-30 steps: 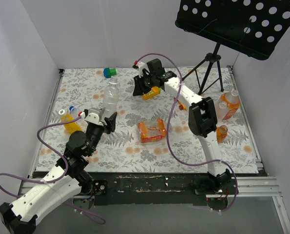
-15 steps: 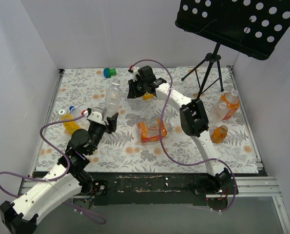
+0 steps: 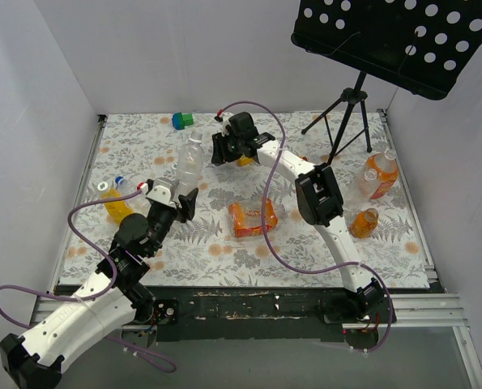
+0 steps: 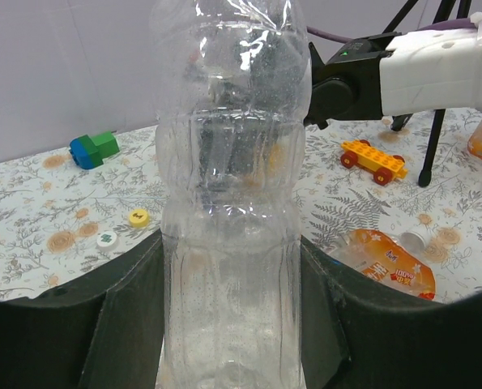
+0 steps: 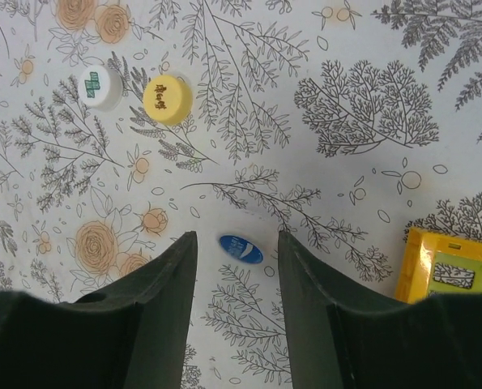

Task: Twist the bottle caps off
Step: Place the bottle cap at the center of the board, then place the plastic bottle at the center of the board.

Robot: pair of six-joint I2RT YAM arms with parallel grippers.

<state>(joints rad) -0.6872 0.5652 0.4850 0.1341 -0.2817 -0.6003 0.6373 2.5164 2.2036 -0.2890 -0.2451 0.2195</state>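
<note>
Cap (image 5: 241, 249) lies loose, lower centre; our right gripper (image 5: 235, 237) just parted, empty; left gripper (image 4: 228, 312) clamps bottle (image 4: 228, 162); we count three off.

left jaws hold a clear bottle (image 3: 189, 162), right jaws near the table.

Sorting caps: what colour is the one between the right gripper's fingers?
The cap is blue; best seen in right wrist view.
</note>
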